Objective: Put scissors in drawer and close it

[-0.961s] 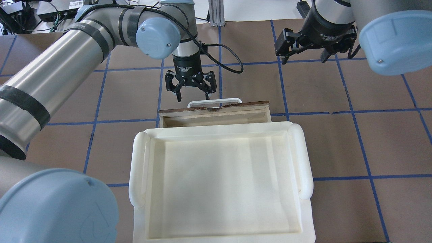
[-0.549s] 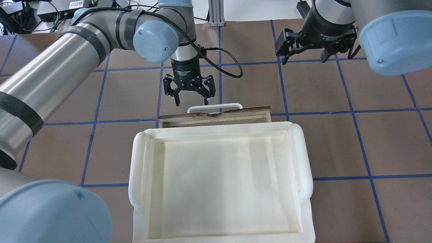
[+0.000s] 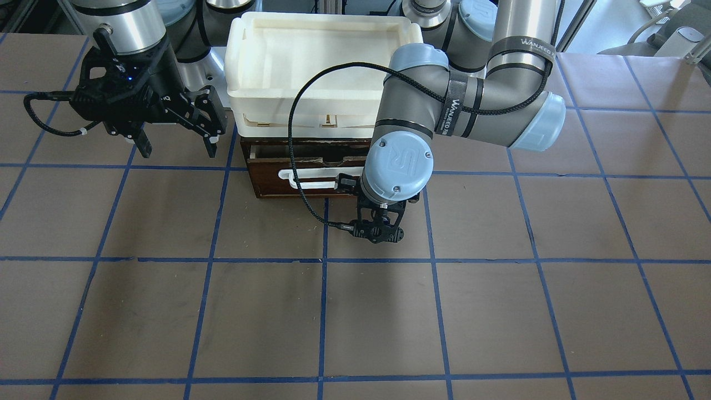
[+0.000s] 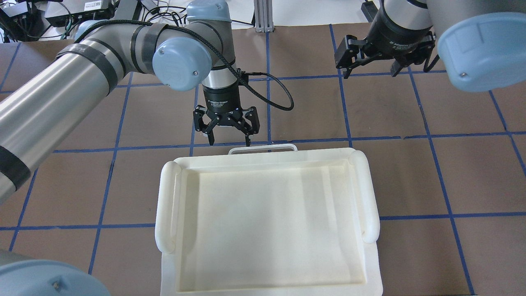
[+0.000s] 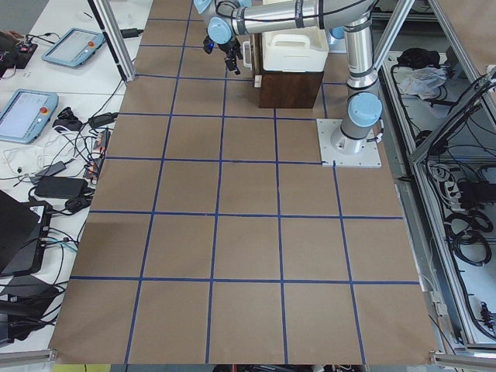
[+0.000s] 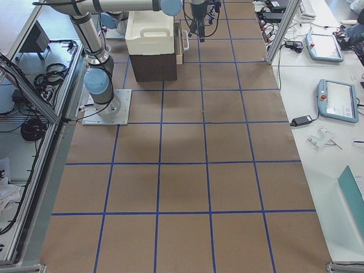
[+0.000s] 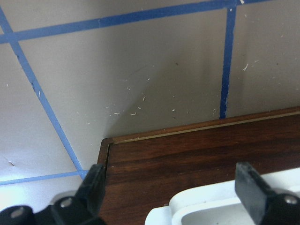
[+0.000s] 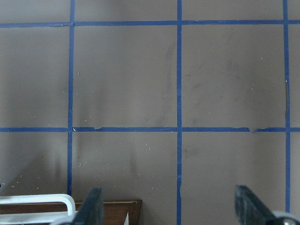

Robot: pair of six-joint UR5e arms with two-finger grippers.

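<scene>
The drawer [image 3: 266, 180] is dark brown and sits slightly open under the stacked white trays. From overhead only its white bar handle [image 4: 263, 147] sticks out past the tray rim. My left gripper [image 4: 229, 143] is open and empty, fingertips down in front of the handle, one fingertip [image 4: 248, 144] at its bar. In the left wrist view the drawer front [image 7: 187, 159] and the handle [image 7: 220, 208] lie between my open fingers [image 7: 93, 187]. My right gripper [image 4: 370, 72] is open and empty, raised far to the right. The scissors show in no view.
Stacked white plastic trays [image 4: 167, 205] sit on top of the drawer's cabinet and fill the near middle of the table. A black cable [image 3: 294, 166] loops from the left wrist across the drawer front. Brown table with blue tape grid lies all around.
My left gripper has moved toward the trays, staying against the handle. The drawer slid in with it; its wooden rim and pale interior no longer show from overhead. The right arm has not moved.
</scene>
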